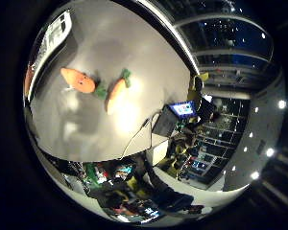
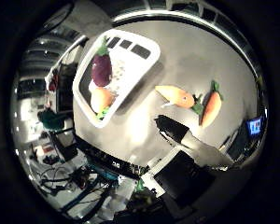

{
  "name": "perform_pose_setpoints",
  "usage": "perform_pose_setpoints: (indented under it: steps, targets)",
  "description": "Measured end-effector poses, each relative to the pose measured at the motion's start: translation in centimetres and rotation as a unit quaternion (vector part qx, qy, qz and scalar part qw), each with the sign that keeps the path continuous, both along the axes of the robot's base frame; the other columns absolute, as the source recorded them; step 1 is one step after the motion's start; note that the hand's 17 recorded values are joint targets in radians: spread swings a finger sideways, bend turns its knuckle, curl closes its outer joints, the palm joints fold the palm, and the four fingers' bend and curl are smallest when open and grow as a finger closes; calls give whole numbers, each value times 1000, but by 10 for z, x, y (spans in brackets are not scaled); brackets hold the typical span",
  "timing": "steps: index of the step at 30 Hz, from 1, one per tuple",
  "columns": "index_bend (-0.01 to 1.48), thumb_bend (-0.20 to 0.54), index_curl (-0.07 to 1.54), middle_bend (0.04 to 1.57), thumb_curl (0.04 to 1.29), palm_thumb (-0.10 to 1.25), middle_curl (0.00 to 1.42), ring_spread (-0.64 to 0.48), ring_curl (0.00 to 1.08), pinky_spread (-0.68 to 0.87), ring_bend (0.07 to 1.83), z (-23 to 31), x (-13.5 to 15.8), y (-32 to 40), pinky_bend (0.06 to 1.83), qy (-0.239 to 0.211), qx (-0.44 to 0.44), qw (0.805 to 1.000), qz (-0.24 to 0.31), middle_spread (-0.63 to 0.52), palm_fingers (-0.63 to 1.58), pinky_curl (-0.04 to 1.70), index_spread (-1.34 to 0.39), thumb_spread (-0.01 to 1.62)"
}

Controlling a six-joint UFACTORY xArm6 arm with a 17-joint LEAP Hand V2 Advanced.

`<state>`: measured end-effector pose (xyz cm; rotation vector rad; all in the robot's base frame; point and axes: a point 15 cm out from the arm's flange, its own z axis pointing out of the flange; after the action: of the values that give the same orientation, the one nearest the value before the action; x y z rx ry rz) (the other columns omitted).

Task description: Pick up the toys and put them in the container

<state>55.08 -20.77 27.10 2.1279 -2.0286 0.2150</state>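
While carrots [image 2: 182,96] lie tabled, hand [image 2: 186,140] hovers nearby.

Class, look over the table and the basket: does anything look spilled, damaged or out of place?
Nothing looks spilled or damaged. Two carrot toys, one and the other, lie side by side on the table, outside the white basket, which already holds an eggplant toy and an orange toy. The carrots are simply not yet put away.
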Motion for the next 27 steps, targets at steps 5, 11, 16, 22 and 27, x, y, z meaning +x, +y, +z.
perform_pose_setpoints:
  steps: [5, 11, 16, 22, 27]
  targets:
    - [159, -26, 279, 311, 352, 707, 372, -28, 284, 340, 512, -31, -8, -26, 575, 20, 14, 999, -26, -58, 255, 210, -251, 965]
    - [159, -26, 279, 313, 350, 703, 369, -31, 279, 338, 512, -63, -8, -27, 575, 38, 30, 998, -30, -58, 254, 209, -250, 971]
    - [162, -26, 282, 320, 350, 703, 368, -31, 274, 337, 510, -89, 1, -20, 571, 44, 33, 998, -23, -59, 259, 207, -252, 972]
    - [163, -24, 287, 323, 354, 716, 369, -42, 269, 337, 510, -129, 9, 1, 562, 60, 43, 997, -9, -60, 269, 204, -253, 971]
    - [159, -25, 286, 331, 354, 719, 371, -55, 272, 328, 532, -155, 15, 22, 553, 71, 56, 996, 2, -60, 283, 200, -249, 975]
